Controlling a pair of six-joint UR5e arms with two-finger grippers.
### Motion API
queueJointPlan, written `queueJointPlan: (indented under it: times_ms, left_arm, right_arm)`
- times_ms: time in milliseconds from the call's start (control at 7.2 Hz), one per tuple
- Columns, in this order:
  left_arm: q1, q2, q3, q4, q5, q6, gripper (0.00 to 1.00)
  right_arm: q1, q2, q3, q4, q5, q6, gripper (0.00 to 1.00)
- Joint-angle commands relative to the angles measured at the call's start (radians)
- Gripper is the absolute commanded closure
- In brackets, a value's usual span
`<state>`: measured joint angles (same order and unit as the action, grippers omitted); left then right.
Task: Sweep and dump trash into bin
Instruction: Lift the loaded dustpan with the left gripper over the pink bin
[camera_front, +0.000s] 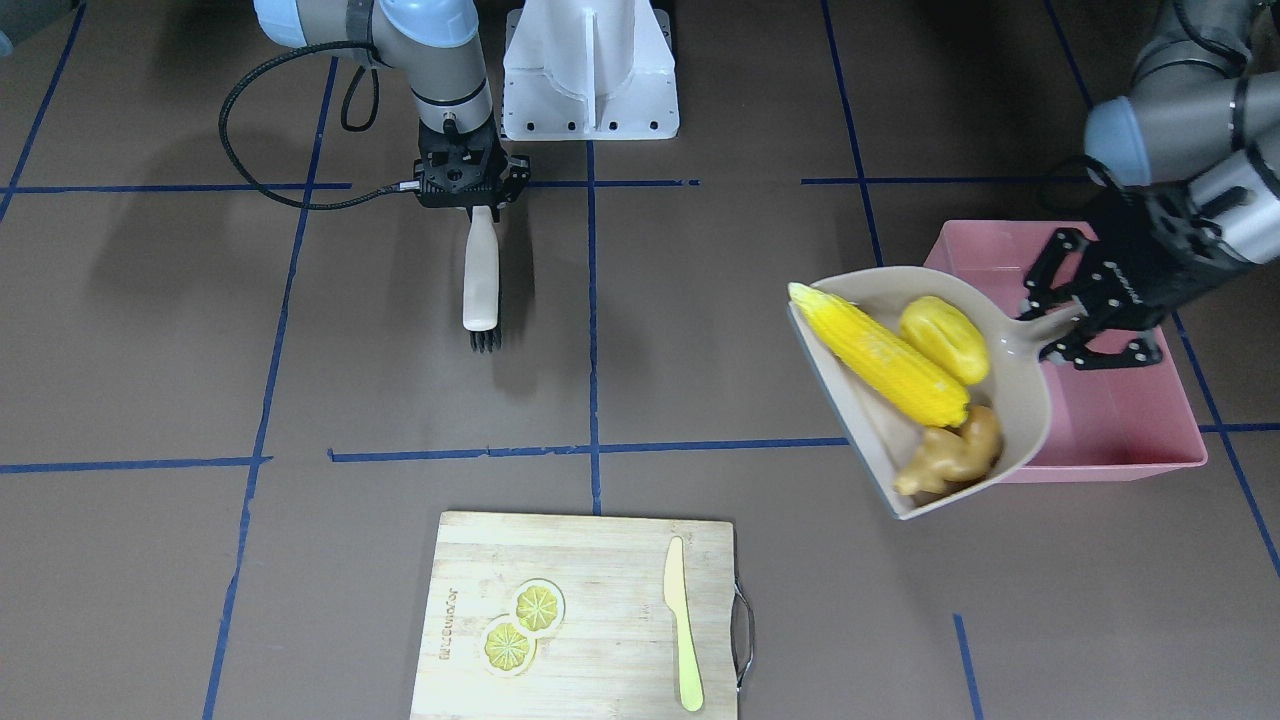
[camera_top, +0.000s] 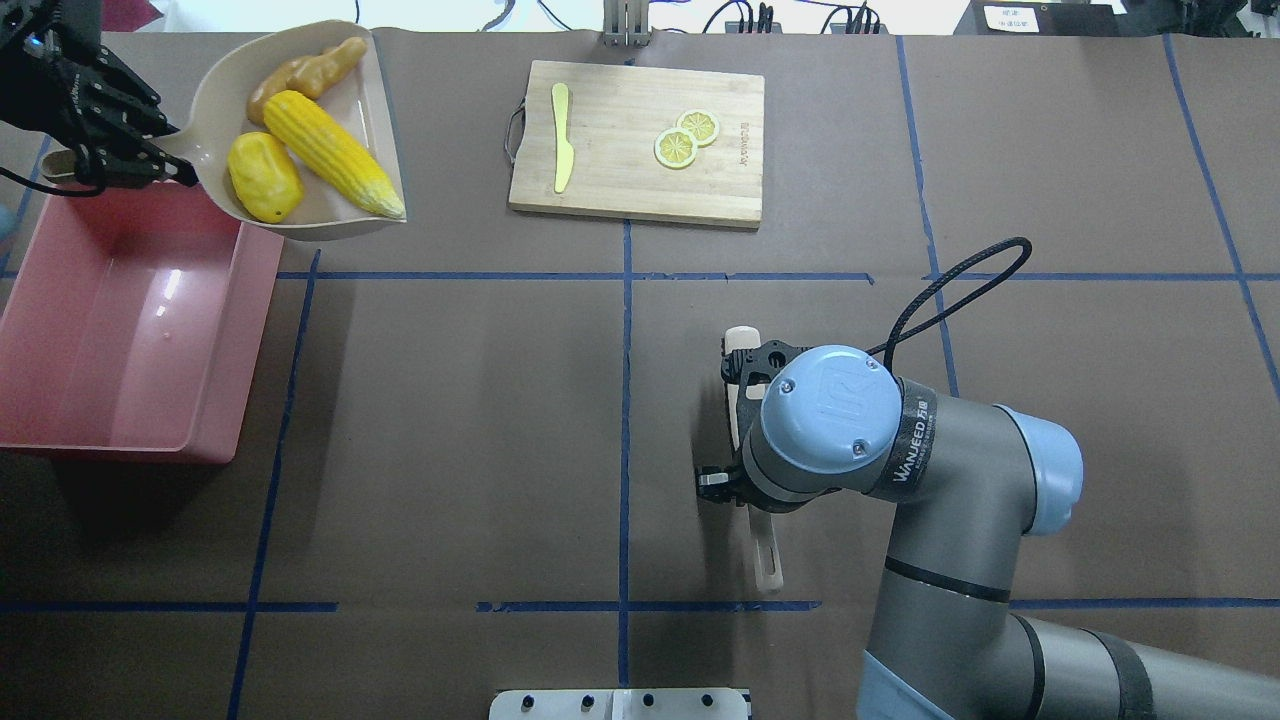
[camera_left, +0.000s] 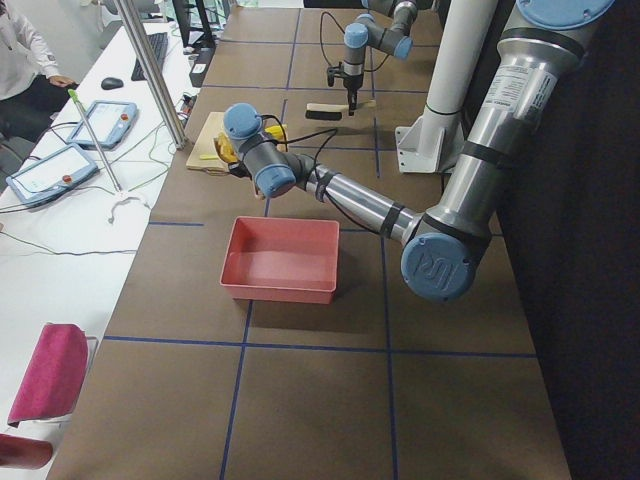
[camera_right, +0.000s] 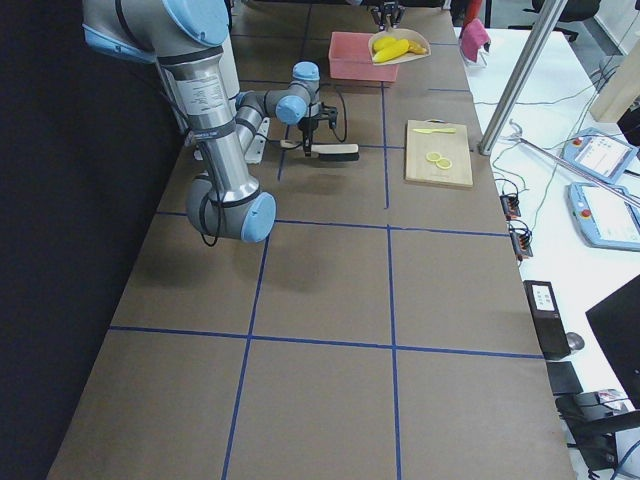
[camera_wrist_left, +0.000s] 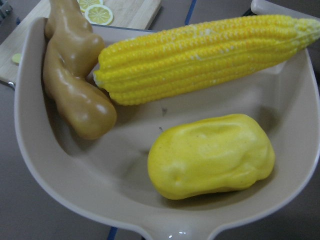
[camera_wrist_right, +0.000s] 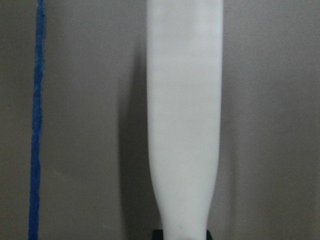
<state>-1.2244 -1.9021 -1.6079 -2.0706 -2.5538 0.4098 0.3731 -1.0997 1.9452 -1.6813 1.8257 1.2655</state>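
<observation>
So sweeping looks finished: the corn (camera_front: 880, 355), yellow vegetable (camera_front: 945, 338) and ginger (camera_front: 955, 455) all lie in the dustpan (camera_front: 1030, 400), which the left gripper (camera_front: 1075, 325) clamps by its handle at the pink bin's (camera_front: 1120, 420) edge. Dumping is not yet done. The right gripper (camera_front: 480, 200) grips the brush (camera_front: 480, 275).

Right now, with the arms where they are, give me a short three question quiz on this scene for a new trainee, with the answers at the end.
1. Multiple choice: the dustpan is held by A the left gripper, B the right gripper, C neither.
2. True or false: the corn cob lies in the pink bin.
3. Fill in: the two lemon slices lie on the ____.
Key: 1 A, shut on its handle; the right gripper holds the brush. 2 False, it lies in the dustpan. 3 The cutting board.
</observation>
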Motion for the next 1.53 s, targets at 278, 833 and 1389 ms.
queueJointPlan:
  times_ms: [278,833,1389]
  left_arm:
    - [-0.185,0.015,0.212,-0.002,-0.189,0.214,1.00]
    - [-0.239,0.035,0.230,0.006,-0.096,0.401,1.00]
    - [-0.276,0.075,0.250,0.083,-0.016,0.656,1.00]
  right_arm:
    - [0.000,-0.002,0.000,0.000,-0.002,0.000,1.00]
    - [-0.002,-0.002,-0.002,0.000,-0.002,-0.002,1.00]
    - [-0.002,-0.011,0.000,0.002,0.000,-0.002,1.00]
